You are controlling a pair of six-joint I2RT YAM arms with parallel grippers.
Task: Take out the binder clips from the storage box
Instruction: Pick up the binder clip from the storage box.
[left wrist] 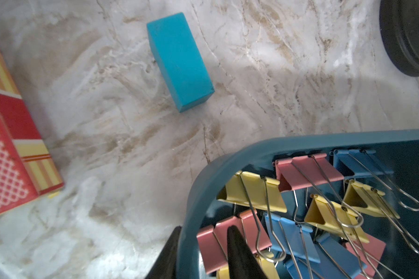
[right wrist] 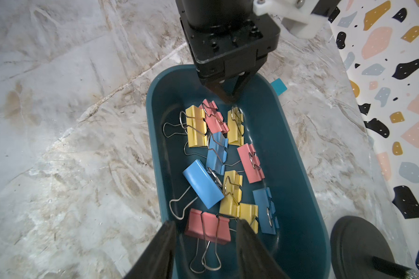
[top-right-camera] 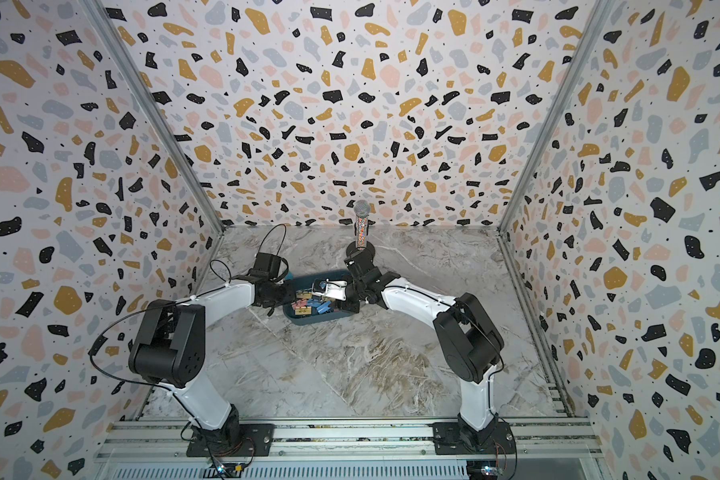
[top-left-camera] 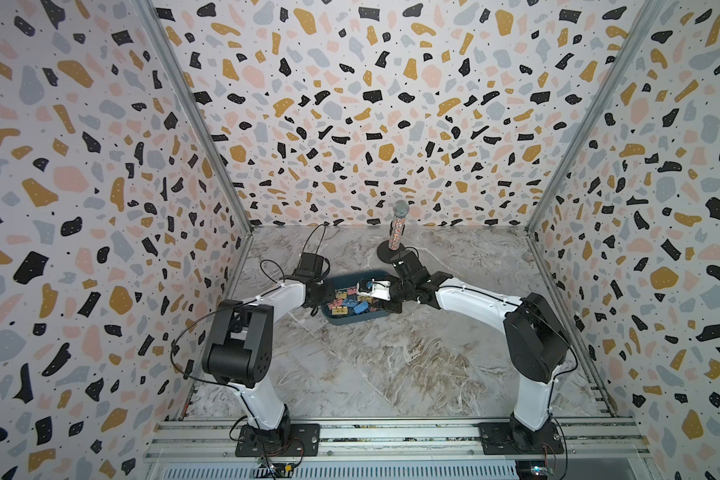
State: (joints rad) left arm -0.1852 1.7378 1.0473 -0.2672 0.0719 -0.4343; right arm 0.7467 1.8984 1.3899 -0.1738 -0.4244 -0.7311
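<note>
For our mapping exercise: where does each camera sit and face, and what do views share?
Top views: overhead, behind robot, facing down at table; both arms show.
Left wrist: on left arm, faces box, clips; left hand shows.
Right wrist: on right arm, faces along box; right hand, left hand show.
Shared: box, clips.

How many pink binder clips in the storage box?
3 pink binder clips in the storage box: one near the left hand, one central, one between the right hand's fingers. More may be hidden.

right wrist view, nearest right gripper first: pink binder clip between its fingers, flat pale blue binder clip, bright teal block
1. pink binder clip, between right gripper fingers
2. flat pale blue binder clip, midway
3. bright teal block, beyond dark-teal storage box
</note>
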